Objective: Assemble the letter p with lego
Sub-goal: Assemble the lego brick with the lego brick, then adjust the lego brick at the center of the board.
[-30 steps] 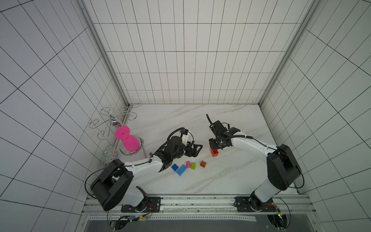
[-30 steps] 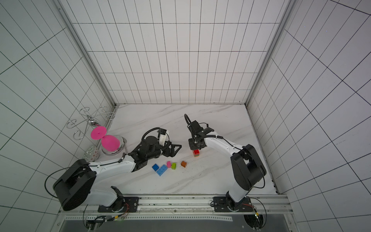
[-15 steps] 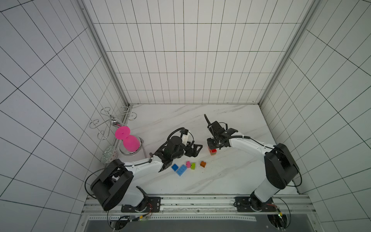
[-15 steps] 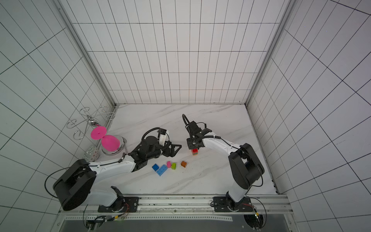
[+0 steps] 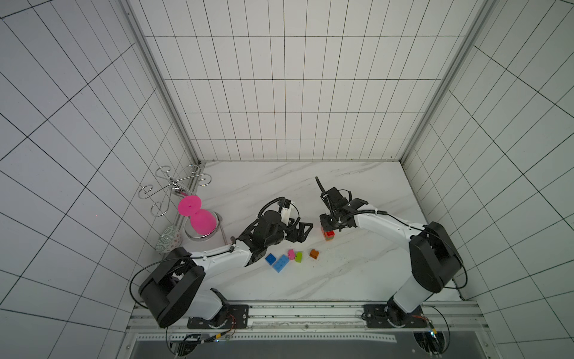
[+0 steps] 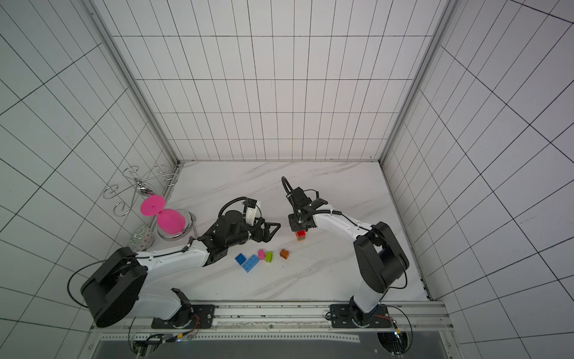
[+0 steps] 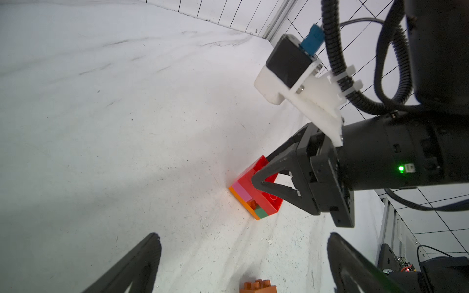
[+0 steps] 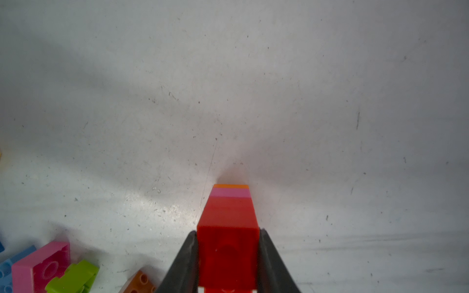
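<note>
1. Left pincer [image 5: 307,231] is hanging wide open and empty, just beside the stack [image 5: 330,238].
2. Loose bricks are lying on the bench [image 5: 341,279]: blue brick [image 5: 270,258], pink brick [image 5: 291,254], lime brick [image 5: 298,257], brown brick [image 5: 314,254].
3. Right pincer [image 8: 228,233] is clamping the red brick [image 8: 228,213] on top of the stack, from above.
4. Likely step: seating the red brick. Next move is calling for a firm press, then letting go and lifting straight up.
</note>
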### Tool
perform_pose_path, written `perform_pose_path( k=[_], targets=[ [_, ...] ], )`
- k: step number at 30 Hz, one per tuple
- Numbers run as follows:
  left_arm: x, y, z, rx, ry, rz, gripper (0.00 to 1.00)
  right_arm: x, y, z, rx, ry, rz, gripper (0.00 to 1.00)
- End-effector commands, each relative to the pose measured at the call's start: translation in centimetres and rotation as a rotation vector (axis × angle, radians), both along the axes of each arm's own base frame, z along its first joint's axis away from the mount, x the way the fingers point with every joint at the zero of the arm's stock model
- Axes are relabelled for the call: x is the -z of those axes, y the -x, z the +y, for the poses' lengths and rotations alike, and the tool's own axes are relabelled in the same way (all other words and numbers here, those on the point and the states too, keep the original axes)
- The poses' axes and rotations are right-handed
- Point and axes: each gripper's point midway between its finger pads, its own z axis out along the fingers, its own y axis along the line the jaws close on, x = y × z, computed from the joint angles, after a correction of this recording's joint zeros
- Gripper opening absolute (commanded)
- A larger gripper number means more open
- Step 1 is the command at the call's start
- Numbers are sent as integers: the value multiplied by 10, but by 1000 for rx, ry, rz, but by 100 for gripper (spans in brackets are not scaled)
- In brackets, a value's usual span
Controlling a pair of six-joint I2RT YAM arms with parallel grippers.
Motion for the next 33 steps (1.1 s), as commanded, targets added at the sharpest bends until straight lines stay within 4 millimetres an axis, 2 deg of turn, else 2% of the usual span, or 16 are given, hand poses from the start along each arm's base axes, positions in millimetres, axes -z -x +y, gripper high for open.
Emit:
perform_pose_path(
  k=[1, 6, 10, 17, 20, 25, 27, 29, 33],
  targets=[
    [-8, -1, 2, -6, 0, -31, 97, -11, 16, -4, -27, 16, 54, 43],
    [-7, -1, 2, -10, -4, -32, 97, -11, 20, -6, -36, 16, 53, 66],
    [-8, -2, 2, -12, -3, -35, 97, 0, 27, -10, -38, 26, 68, 75],
    [-11, -2, 7, -32, -4, -47, 97, 19, 33, -33, -5, 118, 78, 78],
    [-14, -3, 13, -58, -5, -62, 97, 12, 33, -40, 21, 129, 44, 78],
    [-19, -5, 27, -124, -7, -81, 97, -11, 35, -47, 31, 133, -17, 77],
    [-22, -8, 36, -165, -8, -84, 97, -19, 41, -42, -5, 114, -39, 77],
    [-23, -12, 47, -203, 3, -79, 97, -28, 50, -27, -80, 95, -78, 77],
    [-21, -23, 76, -279, 72, -37, 98, -37, 77, 12, -270, 63, -140, 76]
  ],
)
